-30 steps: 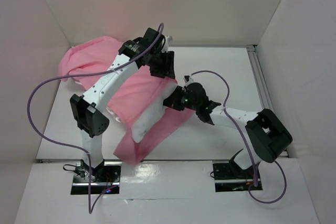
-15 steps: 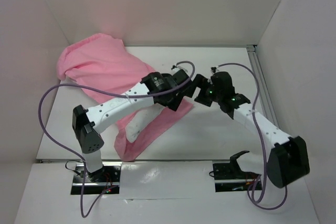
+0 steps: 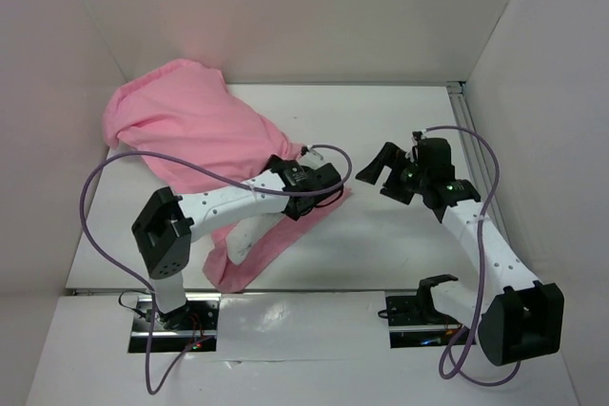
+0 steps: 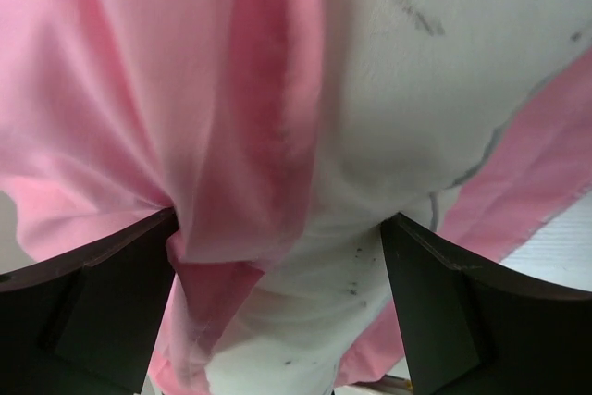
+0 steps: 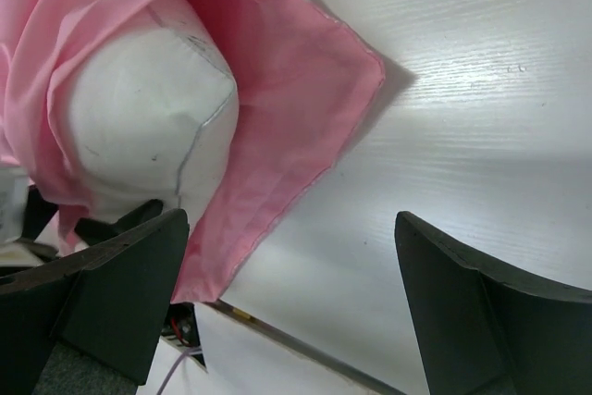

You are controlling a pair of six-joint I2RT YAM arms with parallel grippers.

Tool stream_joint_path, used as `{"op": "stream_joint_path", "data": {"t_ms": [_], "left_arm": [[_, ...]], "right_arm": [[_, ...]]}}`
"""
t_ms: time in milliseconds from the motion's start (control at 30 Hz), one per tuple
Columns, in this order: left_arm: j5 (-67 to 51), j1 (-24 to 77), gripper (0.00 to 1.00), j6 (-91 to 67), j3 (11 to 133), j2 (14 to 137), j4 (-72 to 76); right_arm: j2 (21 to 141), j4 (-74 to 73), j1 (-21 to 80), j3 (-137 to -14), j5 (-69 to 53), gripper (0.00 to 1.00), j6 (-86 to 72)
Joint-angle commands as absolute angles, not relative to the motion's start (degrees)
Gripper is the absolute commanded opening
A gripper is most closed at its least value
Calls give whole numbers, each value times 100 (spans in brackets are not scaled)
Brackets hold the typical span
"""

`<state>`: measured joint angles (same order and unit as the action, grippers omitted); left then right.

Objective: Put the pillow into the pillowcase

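The pink pillowcase (image 3: 190, 125) lies from the far left corner down to the table's near middle. The white pillow (image 5: 139, 127) sits inside its open mouth, and a strip of it (image 3: 236, 235) shows beside my left arm. My left gripper (image 3: 322, 187) rests low over the mouth end. It is open, and pink cloth (image 4: 185, 90) and pillow (image 4: 388, 117) bulge between its spread fingers (image 4: 277, 228). My right gripper (image 3: 373, 168) hangs open over bare table to the right of the pillowcase's corner (image 5: 375, 71), with nothing between its fingers (image 5: 291, 219).
White walls close in the table at the back, left and right. A metal rail (image 3: 466, 130) runs along the right edge. The bare white tabletop (image 3: 400, 244) stretches right of the pillowcase. Purple cables (image 3: 95, 225) loop off both arms.
Both grippers have opened. My left arm swung down and towards the near edge over the pillow. My right arm drew back to the right, off the pillowcase. Less white pillow shows.
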<state>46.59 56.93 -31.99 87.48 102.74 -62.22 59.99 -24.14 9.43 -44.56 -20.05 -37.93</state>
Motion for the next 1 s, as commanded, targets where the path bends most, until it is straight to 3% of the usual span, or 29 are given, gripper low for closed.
{"op": "stream_joint_path", "data": {"t_ms": [0, 67, 100, 133, 167, 200, 300, 433, 567, 767, 967], "left_arm": [[4825, 5486, 100, -3357, 8386, 10336, -5802], [5132, 5336, 93, -3585, 8385, 10590, -5854], [5133, 5257, 82, -3586, 8385, 10687, -5906], [5185, 5169, 63, -3795, 8507, 10818, -6098], [5342, 5090, 17, -4049, 8925, 11141, -6726], [5405, 4950, 1, -4391, 9173, 11301, -7019], [5528, 4896, 0, -4527, 10254, 11645, -7839], [4169, 4834, 0, -3430, 11607, 11190, -7506], [1726, 4615, 0, -2979, 13147, 10680, -7041], [117, 4316, 0, -3374, 13185, 10240, -6224], [-588, 4025, 0, -3541, 12973, 10160, -5538]], "right_arm": [[5897, -2575, 905, -4509, -2215, 100, -3630], [5845, -2575, 905, -4509, -2215, 100, -3630], [5845, -2575, 905, -4509, -2215, 100, -3630], [5845, -2575, 853, -4509, -2215, 100, -3630], [5845, -2575, 853, -4448, -2215, 100, -3578], [5845, -2523, 853, -4447, -2276, 100, -3577], [5845, -2452, 853, -4386, -2355, 100, -3420], [6064, -2382, 800, -4701, -2636, 100, -3209], [6117, -2032, 800, -5238, -2936, 100, -3278], [5994, -1127, 1300, -5238, -2610, 80, -3604], [6582, -888, 2056, -5493, -1716, 57, -3735]]}}
